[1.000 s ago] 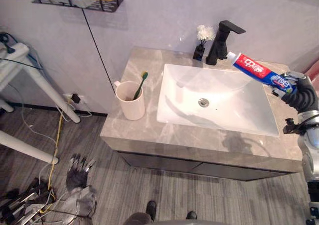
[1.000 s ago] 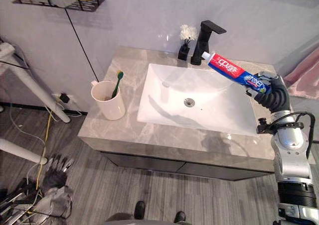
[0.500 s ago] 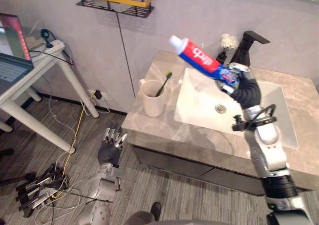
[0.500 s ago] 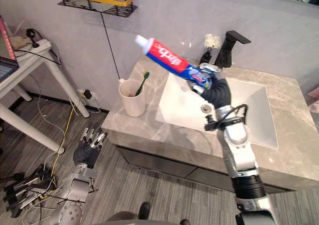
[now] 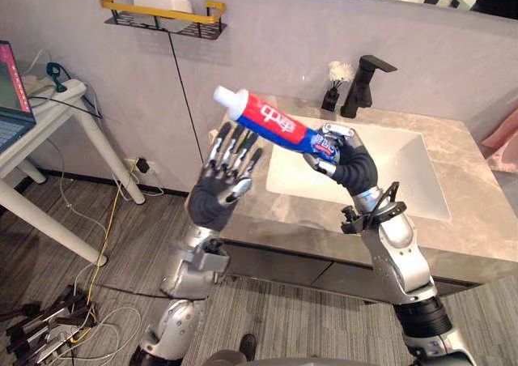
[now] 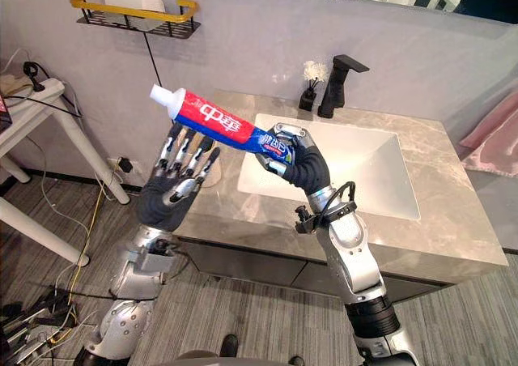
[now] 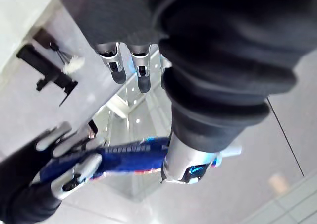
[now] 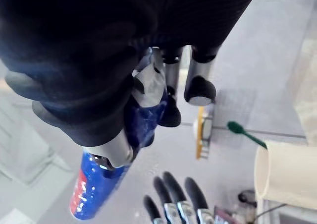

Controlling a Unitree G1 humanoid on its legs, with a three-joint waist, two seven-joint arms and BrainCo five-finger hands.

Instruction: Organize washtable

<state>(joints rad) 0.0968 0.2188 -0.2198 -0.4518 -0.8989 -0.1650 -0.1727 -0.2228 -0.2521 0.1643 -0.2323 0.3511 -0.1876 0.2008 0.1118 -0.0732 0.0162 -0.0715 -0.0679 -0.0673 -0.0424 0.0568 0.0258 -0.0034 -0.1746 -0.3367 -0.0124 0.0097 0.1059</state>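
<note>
You are mid-job: the red, white and blue toothpaste tube (image 5: pixel 271 125) is off the counter and in the air, above the near left part of the grey marble countertop (image 5: pixel 469 147). Your right hand (image 5: pixel 344 159) has its fingers and thumb curled round the tube's blue crimped end. The white cap points up and to the left.

Your left hand (image 5: pixel 218 192) is raised just beneath the cap half, palm facing away from you, with its fingers straight and spread wide and nothing in them. I cannot tell whether its fingertips touch the tube.

The cream ceramic cup (image 8: pixel 285 177) with the green toothbrush (image 8: pixel 242 130) in it stands on the left of the counter, behind the raised left hand in the head views. The white rectangular basin (image 5: pixel 380 168) looks bare. The black faucet (image 5: pixel 360 82) and the small black vase with a white flower (image 5: pixel 332 95) stand at the far edge.

By my reading, the pick-up is done and the putting away is not. The tube has no resting place yet, and the cup beside the brush looks the likely home. Either pass it to the waiting left hand or carry it over with the right. What else on the washtable needs tidying I cannot judge from here.
</note>
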